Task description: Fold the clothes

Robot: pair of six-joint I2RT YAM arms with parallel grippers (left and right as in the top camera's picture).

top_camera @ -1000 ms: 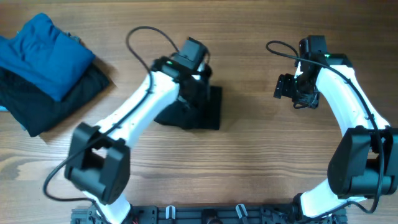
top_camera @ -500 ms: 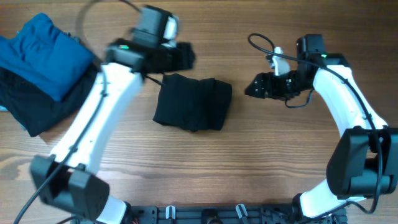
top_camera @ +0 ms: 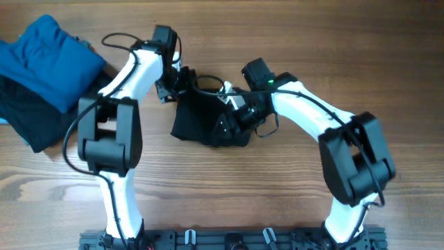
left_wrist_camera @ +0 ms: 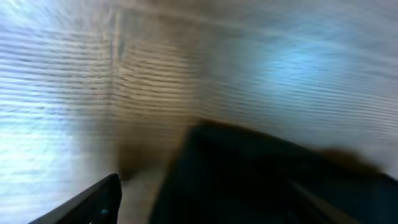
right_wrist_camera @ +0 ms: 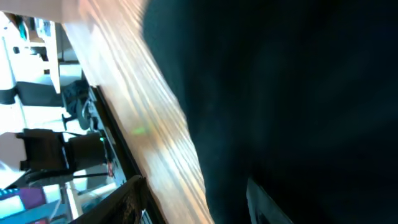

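A: Okay, where are the clothes [top_camera: 205, 123]?
B: Black bundle, folded into a rough rectangle, lying flat about mid-table [top_camera: 291, 194] and a touch toward 9 o'clock. No logo or tag is showing from above.

A: Left hand [top_camera: 168, 85]?
B: At the bundle's 11 o'clock corner, right at the edge. Its wrist view is badly blurred. There's black fabric at lower right, wood grain above it, and one finger [left_wrist_camera: 93, 202] at lower left. It's open, but I can't tell whether it touches the cloth.

A: Right hand [top_camera: 232, 117]?
B: Over the bundle's lower right part, on top of the fabric, with the arm coming in from 4 o'clock. In its wrist view, dark cloth fills over half the picture and a strip of table runs down the left. The fingers are barely readable against the black. I can't tell if it's gripping or let go.

A: Do the two hands touch?
B: No, they're apart, one at the bundle's top left corner and the other over its lower right part, with cables looping between them.

A: Anything else out there?
B: A folded blue garment [top_camera: 48, 55] sits at the table's 10 o'clock corner. It lies on a plain black garment [top_camera: 52, 118] that sticks out below it. Both are well apart from the bundle.
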